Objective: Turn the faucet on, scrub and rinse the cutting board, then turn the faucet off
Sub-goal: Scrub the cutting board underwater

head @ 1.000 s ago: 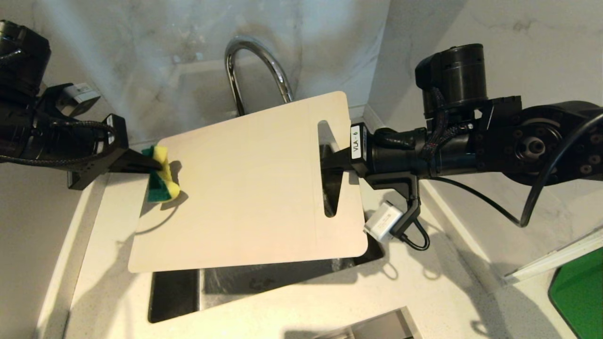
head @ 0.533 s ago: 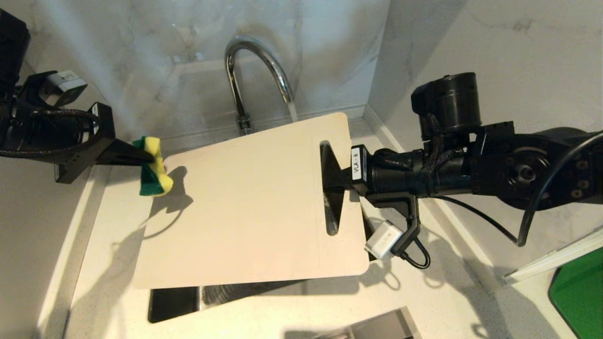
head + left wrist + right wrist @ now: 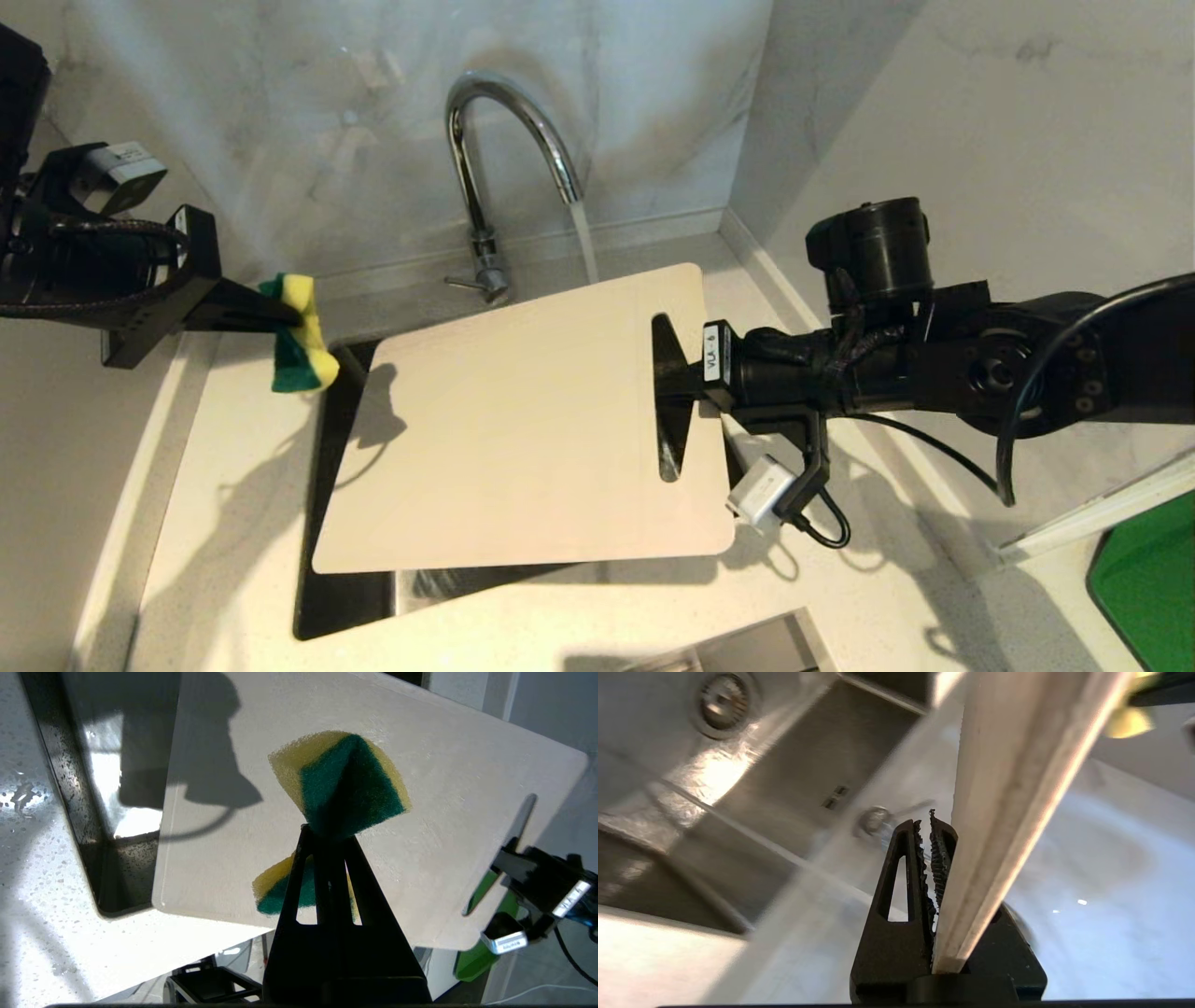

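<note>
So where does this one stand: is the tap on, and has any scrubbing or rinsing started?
Done: the tall chrome gooseneck faucet is running. In hand: the right gripper holds the large cream-white rectangular cutting board by its slot end, tilted over the steel sink; the left gripper clamps the green-and-yellow sponge beside the board, not visibly touching. Left: scrubbing, rinsing, shutting off the water.

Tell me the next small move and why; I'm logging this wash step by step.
Probably bring the cutting board under the running water with the right gripper. The faucet runs, the right gripper holds the board at its slot over the sink, and the sponge hangs just off the board's left edge.
</note>
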Tool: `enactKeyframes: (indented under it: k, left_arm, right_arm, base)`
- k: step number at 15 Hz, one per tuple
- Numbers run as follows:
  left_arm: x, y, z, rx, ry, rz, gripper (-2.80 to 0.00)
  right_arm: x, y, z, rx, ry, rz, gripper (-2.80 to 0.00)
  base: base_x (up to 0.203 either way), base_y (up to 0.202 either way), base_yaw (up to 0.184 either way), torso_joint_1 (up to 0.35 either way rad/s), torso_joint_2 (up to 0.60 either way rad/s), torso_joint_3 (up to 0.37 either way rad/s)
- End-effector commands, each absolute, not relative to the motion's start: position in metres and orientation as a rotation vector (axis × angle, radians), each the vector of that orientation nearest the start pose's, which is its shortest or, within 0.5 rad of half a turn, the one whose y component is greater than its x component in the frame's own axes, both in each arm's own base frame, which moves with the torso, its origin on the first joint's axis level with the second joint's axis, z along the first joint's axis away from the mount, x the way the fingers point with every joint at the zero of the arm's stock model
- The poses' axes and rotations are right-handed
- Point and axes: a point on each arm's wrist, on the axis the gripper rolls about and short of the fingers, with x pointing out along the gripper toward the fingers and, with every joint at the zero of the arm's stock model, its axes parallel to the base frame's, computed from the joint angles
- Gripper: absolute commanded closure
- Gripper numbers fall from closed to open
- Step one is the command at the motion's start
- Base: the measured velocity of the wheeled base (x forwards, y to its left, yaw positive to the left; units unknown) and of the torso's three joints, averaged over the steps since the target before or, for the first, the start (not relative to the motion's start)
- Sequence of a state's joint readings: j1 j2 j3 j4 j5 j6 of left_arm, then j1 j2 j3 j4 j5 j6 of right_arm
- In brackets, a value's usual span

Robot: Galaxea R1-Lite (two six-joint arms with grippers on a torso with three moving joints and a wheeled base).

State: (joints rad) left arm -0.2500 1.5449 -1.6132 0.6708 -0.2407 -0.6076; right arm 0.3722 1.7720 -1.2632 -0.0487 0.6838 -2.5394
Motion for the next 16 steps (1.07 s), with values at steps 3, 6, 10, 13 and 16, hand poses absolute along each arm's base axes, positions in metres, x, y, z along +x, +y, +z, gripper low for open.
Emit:
enactKeyframes:
  k: [3,6,10,13,16]
  left_arm:
    - [0.228,-0.065,0.336,-0.588,0.722,-0.330,0.00]
    - [0.232,-0.067,0.335,-0.602,0.738,-0.383,0.00]
    - [0.239,-0.070,0.334,-0.601,0.723,-0.404,0.00]
    - [0.242,-0.074,0.332,-0.596,0.728,-0.413,0.00]
    - [0.242,-0.077,0.332,-0.591,0.732,-0.425,0.00]
  right_arm:
    - [0.328,0.131,0.224,-2.132,-1.013,1.001,0.00]
    - [0.336,0.120,0.234,-2.159,-0.952,0.987,0.00]
    - [0.346,0.113,0.239,-2.179,-0.909,1.001,0.00]
    - [0.353,0.111,0.245,-2.196,-0.892,1.031,0.00]
    - [0.357,0.106,0.244,-2.204,-0.862,1.075,0.00]
  base:
    - [0.000,0.000,0.000,0.000,0.00,0.000]
    - [0.000,0.000,0.000,0.000,0.00,0.000]
    - [0.000,0.000,0.000,0.000,0.00,0.000]
    - [0.000,0.000,0.000,0.000,0.00,0.000]
    - [0.000,0.000,0.000,0.000,0.00,0.000]
